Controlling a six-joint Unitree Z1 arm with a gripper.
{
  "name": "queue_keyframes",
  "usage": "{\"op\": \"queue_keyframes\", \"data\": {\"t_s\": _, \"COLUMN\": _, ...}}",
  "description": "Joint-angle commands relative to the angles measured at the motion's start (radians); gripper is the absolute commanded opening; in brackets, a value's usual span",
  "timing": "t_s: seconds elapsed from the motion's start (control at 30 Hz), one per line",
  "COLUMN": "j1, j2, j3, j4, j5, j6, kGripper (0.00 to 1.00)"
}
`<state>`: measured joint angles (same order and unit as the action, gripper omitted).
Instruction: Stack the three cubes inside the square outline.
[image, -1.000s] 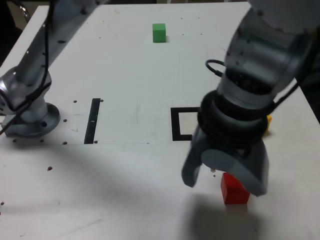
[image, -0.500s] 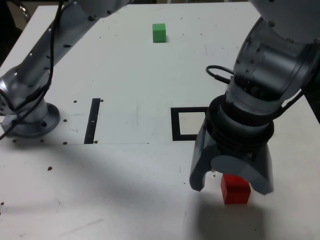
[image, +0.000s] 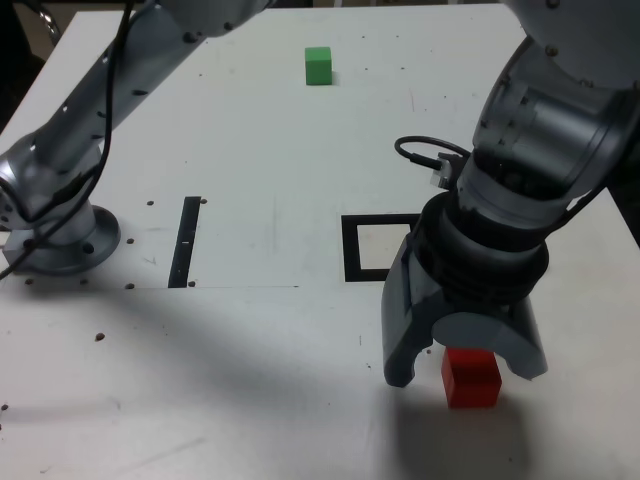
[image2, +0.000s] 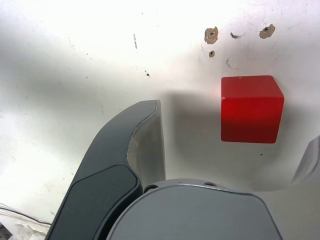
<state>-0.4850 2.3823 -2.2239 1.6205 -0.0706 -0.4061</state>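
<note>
White bench (image: 280, 400), with small brown marks, lies under our pincer (image: 466, 375). We keep the pincer wide, and it holds nothing. Nearest to us is the red cube (image: 471, 378), on the bench below the space between the two fingers. Farther, behind the pincer, we see the square outline (image: 351, 250), partly covered by the arm. Farthest from the pincer stands the green cube (image: 318, 66).
</note>
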Motion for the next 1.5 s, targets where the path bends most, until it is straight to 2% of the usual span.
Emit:
{"op": "queue_keyframes", "data": {"t_s": 0.0, "j1": 0.007, "j2": 0.014, "j3": -0.009, "j4": 0.015, "j5": 0.000, "j6": -0.001, "kGripper": 1.00}}
{"op": "queue_keyframes", "data": {"t_s": 0.43, "j1": 0.040, "j2": 0.094, "j3": -0.073, "j4": 0.012, "j5": -0.010, "j6": 0.011, "kGripper": 0.98}}
{"op": "queue_keyframes", "data": {"t_s": 0.77, "j1": 0.051, "j2": 0.116, "j3": -0.084, "j4": 0.013, "j5": -0.020, "j6": 0.013, "kGripper": 0.89}}
{"op": "queue_keyframes", "data": {"t_s": 0.87, "j1": 0.051, "j2": 0.120, "j3": -0.090, "j4": 0.013, "j5": -0.026, "j6": 0.013, "kGripper": 0.83}}
{"op": "queue_keyframes", "data": {"t_s": 0.97, "j1": 0.051, "j2": 0.125, "j3": -0.096, "j4": 0.014, "j5": -0.031, "j6": 0.010, "kGripper": 0.71}}
{"op": "queue_keyframes", "data": {"t_s": 1.13, "j1": 0.051, "j2": 0.136, "j3": -0.126, "j4": 0.011, "j5": -0.013, "j6": 0.013, "kGripper": 0.38}}
{"op": "queue_keyframes", "data": {"t_s": 1.2, "j1": 0.051, "j2": 0.139, "j3": -0.138, "j4": 0.010, "j5": -0.002, "j6": 0.019, "kGripper": 0.28}}
{"op": "queue_keyframes", "data": {"t_s": 1.27, "j1": 0.051, "j2": 0.141, "j3": -0.144, "j4": 0.009, "j5": 0.005, "j6": 0.024, "kGripper": 0.23}}
{"op": "queue_keyframes", "data": {"t_s": 1.47, "j1": 0.051, "j2": 0.141, "j3": -0.147, "j4": 0.009, "j5": 0.005, "j6": 0.027, "kGripper": 0.23}}
